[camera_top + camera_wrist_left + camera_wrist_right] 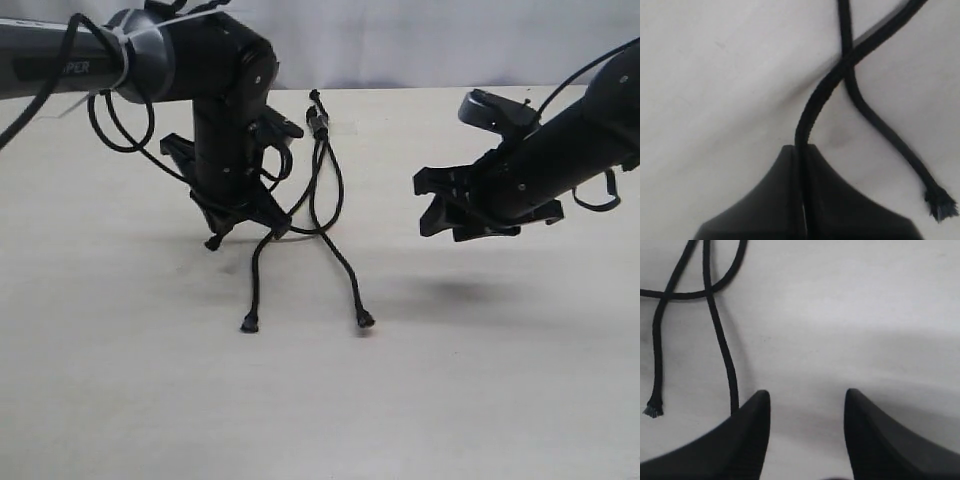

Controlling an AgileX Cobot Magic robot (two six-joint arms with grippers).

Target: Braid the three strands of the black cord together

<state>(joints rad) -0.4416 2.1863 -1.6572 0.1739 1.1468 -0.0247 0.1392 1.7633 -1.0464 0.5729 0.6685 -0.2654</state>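
The black cord lies on the pale table with its knot [318, 120] at the far end. Two of the three strands run toward me and end in tips at the near left [249, 322] and near right [365, 320]. The third strand [300, 229] bends sideways to the left. My left gripper [262, 222] is above the table and shut on it. In the left wrist view this held strand [825, 90] enters the closed gripper [802, 150] and crosses another strand [880, 125]. My right gripper [440, 205] hovers open and empty to the right [807, 397].
Glossy arm cables [120, 120] loop beside the left arm. The back edge of the table [400, 88] meets a light wall. The right gripper's shadow [460, 292] falls on the tabletop right of the strands.
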